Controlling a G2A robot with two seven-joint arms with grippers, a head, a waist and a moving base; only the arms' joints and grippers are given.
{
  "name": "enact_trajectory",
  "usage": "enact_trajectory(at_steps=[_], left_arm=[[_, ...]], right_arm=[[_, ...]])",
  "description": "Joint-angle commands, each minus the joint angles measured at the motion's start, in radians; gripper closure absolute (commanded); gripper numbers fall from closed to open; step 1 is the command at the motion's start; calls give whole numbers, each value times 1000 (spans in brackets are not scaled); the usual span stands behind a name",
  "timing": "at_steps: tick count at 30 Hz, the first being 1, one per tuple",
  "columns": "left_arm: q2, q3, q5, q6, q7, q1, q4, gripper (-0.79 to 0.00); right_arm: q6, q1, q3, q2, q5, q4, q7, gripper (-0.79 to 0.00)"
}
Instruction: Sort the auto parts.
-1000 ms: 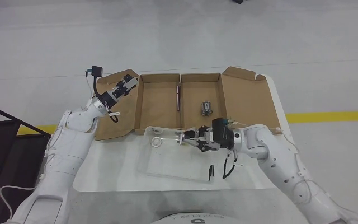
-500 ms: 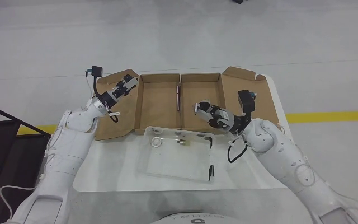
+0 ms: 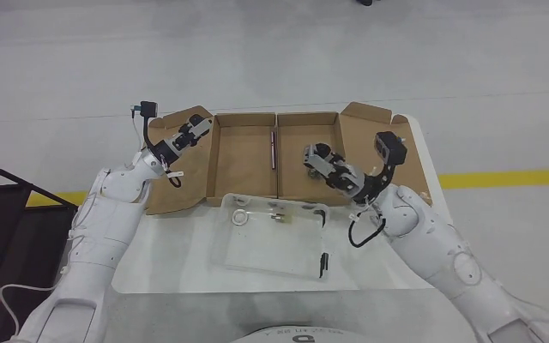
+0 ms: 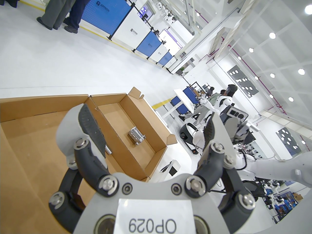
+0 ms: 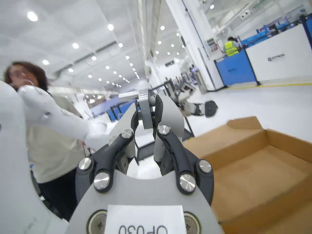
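Observation:
My right gripper (image 5: 146,113) is shut on a small silver part (image 5: 128,96), a disc with a short shaft. In the top view the right gripper (image 3: 317,159) hangs over the right compartment of the open cardboard box (image 3: 296,124). A silver metal block (image 4: 136,135) lies in that compartment. A thin dark rod (image 3: 274,147) lies in the left compartment. My left gripper (image 3: 194,130) is open and holds nothing, above the box's left flap; its fingers (image 4: 90,127) stand wide apart.
A clear plastic tray (image 3: 257,253) sits on the white table in front of the box. On it are a white ring (image 3: 239,217), a small metal piece (image 3: 280,218) and two black parts (image 3: 322,213). The box flaps (image 3: 390,159) stand out on both sides.
My right gripper has risen from the clear tray with the silver part and moved back over the box's right compartment. The left arm has kept still.

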Motion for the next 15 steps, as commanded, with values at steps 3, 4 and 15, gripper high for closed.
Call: enact_trajectory(at_steps=[3, 4, 15], left_arm=[[0, 0, 0, 0, 0, 0, 0, -785], [0, 0, 0, 0, 0, 0, 0, -785], [0, 0, 0, 0, 0, 0, 0, -785]], right_arm=[[1, 14, -15, 11, 251, -36, 103, 0], [1, 16, -11, 14, 303, -36, 137, 0], [1, 4, 61, 7, 912, -16, 638, 0]])
